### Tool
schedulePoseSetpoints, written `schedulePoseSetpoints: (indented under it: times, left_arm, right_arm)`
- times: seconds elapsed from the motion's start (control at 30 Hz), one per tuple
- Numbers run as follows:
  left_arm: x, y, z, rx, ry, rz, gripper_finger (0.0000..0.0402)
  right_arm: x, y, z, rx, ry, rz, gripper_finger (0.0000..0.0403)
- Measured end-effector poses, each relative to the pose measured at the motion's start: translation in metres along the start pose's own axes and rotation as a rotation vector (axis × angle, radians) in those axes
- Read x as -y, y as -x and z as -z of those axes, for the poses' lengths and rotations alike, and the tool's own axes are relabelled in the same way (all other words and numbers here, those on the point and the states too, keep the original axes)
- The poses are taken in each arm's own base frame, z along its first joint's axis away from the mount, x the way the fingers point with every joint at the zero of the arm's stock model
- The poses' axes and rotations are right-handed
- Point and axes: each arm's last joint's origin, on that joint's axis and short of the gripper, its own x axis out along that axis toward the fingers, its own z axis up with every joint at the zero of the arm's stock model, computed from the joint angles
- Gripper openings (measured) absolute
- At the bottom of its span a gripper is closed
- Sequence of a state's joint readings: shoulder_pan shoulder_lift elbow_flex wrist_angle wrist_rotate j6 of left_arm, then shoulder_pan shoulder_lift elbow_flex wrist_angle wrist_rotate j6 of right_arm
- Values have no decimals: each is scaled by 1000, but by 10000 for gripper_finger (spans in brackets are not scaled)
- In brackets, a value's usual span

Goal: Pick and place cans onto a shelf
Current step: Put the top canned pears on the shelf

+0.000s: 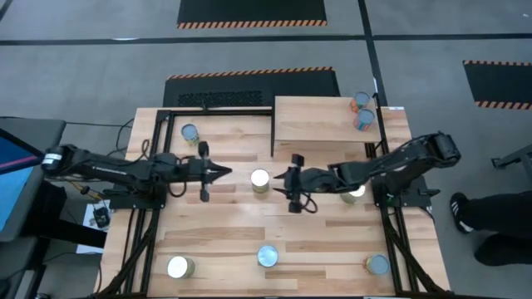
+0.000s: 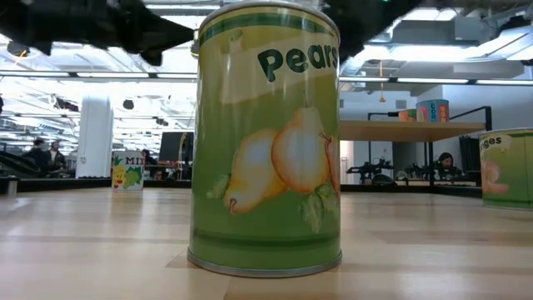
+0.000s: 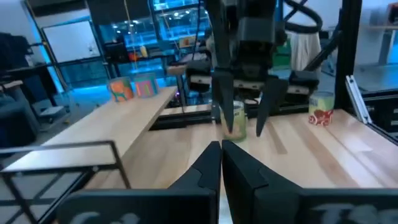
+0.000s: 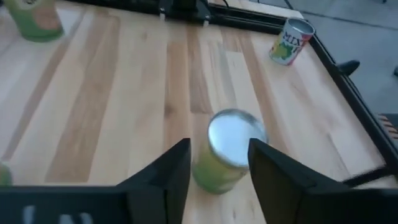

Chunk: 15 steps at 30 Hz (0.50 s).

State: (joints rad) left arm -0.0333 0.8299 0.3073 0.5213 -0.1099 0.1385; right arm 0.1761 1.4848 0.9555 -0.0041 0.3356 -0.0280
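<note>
A green can (image 1: 260,179) with a silver lid stands upright on its base mid-table; a nearer can hides it in the low view (image 2: 266,137). My right gripper (image 1: 279,179) is open, higher than the can, at its right side. In the right wrist view the can (image 4: 229,152) sits just ahead of and between the right gripper's (image 4: 219,144) fingers, and I see no touch. My left gripper (image 1: 226,172) is shut and empty, left of the can, pointing at it (image 3: 221,148). The shelf (image 1: 320,124) stands at the far right, with two cans (image 1: 362,110) at its right end.
Other cans stand on the table: far left (image 1: 189,132), near left (image 1: 179,267), near middle (image 1: 268,256), near right (image 1: 376,264), and one under my right arm (image 1: 354,193). The black frame rail (image 1: 158,149) runs along the table's sides.
</note>
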Motion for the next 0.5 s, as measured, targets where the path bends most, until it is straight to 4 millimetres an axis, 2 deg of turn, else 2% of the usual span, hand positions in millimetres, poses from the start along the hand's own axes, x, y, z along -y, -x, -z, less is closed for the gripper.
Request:
schedulePoseSetpoints:
  times: [0.13,0.3,0.5]
  left_arm:
    - [-5,13,0,40,-2,-20,3]
    - [-9,23,8,56,1,-32,3]
    - [-14,24,15,30,0,-31,3]
  right_arm:
    - [7,-12,-18,-85,13,5,210]
    - [13,-30,-35,-137,7,-78,209]
    - [19,-48,-39,-232,39,-115,192]
